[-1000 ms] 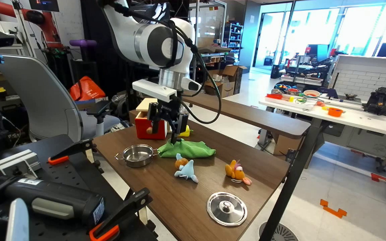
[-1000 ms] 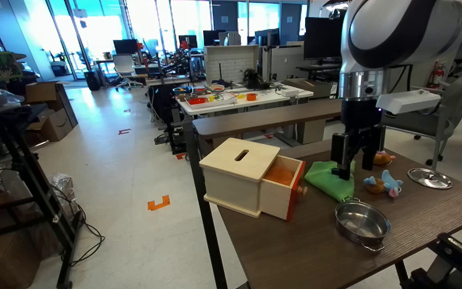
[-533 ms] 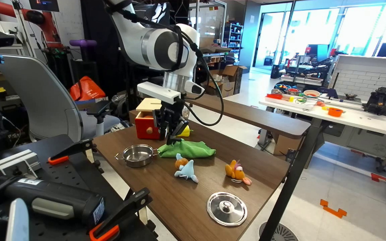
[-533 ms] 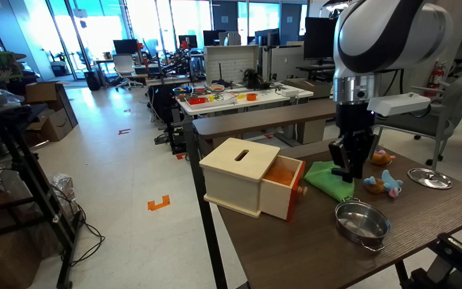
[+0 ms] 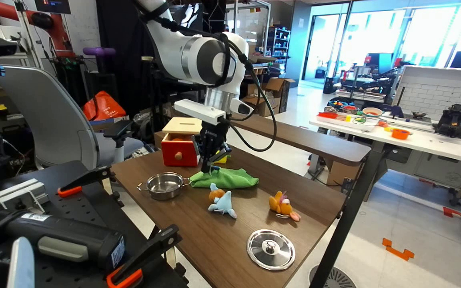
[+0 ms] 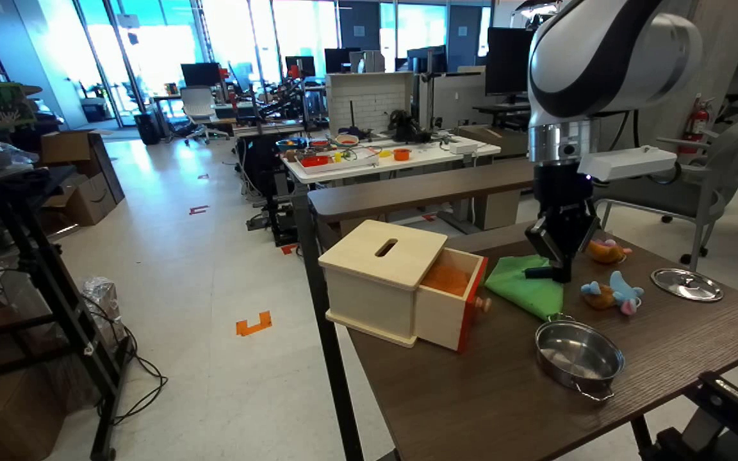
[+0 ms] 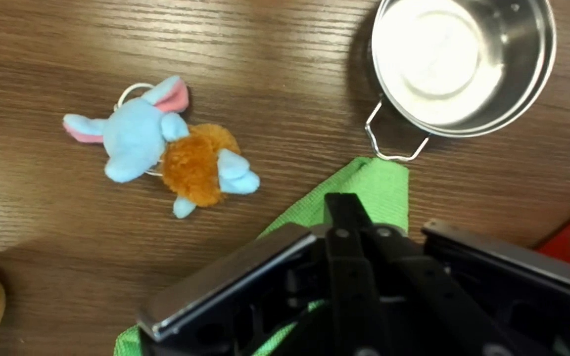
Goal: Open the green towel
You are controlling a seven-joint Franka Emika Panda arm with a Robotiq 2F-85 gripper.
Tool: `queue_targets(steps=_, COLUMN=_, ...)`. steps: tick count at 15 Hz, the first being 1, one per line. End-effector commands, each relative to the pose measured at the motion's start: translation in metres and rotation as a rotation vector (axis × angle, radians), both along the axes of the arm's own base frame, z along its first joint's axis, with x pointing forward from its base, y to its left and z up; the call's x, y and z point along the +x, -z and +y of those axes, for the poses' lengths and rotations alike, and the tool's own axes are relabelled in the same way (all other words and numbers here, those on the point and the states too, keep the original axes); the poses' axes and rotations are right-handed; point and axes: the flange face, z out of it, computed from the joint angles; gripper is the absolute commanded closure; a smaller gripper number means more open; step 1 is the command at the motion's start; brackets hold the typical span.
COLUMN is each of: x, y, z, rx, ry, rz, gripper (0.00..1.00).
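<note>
Nearest in an exterior view, a black, orange-tipped clamp [image 5: 154, 247] sits well apart from the folded green cloth towel [image 5: 230, 179]. On the brown wooden tabletop [image 5: 210, 236], a round, shiny metal lid [image 5: 270, 250] lies flat, well apart from the towel. Beyond the lid and closer to the towel lies an orange plush toy [image 5: 280, 205]; a fuzzy light-blue and orange-brown plush toy [image 7: 193, 168] lies just in front of the towel. Beside one end of the towel stands a round, shallow steel pot [image 5: 165, 186] with wire handles; whether a handle touches the cloth I cannot tell. The towel lies on the tabletop under the black two-fingered tool [image 7: 361, 230], whose fingers are closed together; whether cloth is caught between them I cannot tell. Behind the towel stands a pale wooden box [image 5: 182, 125], its red-fronted drawer [image 5: 170, 154] pulled out with something orange [image 6: 447, 280] inside, and a bright yellow object [image 5: 223, 160], partly hidden, is near the box. Far beyond the towel, a white table [image 5: 430, 146] carries an orange bowl [image 5: 400, 134].
</note>
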Motion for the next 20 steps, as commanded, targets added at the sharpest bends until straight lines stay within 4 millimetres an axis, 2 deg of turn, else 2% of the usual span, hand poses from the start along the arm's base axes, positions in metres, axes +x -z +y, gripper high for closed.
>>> queue_targets(steps=1, x=0.008, y=-0.001, z=0.005, rx=-0.008, ry=-0.002, rz=0.021, gripper=1.00)
queue_targets(steps=5, x=-0.002, y=-0.009, z=0.032, rx=-0.030, ry=-0.080, rz=-0.004, gripper=1.00)
queue_targets(steps=9, x=-0.012, y=-0.002, z=0.064, rx=-0.089, ry=-0.186, rz=0.008, gripper=1.00)
queue_targets(steps=12, x=-0.020, y=0.004, z=0.081, rx=-0.145, ry=-0.264, rz=0.012, gripper=1.00)
queue_targets(steps=20, x=-0.035, y=0.026, z=0.098, rx=-0.173, ry=-0.365, rz=0.033, gripper=1.00)
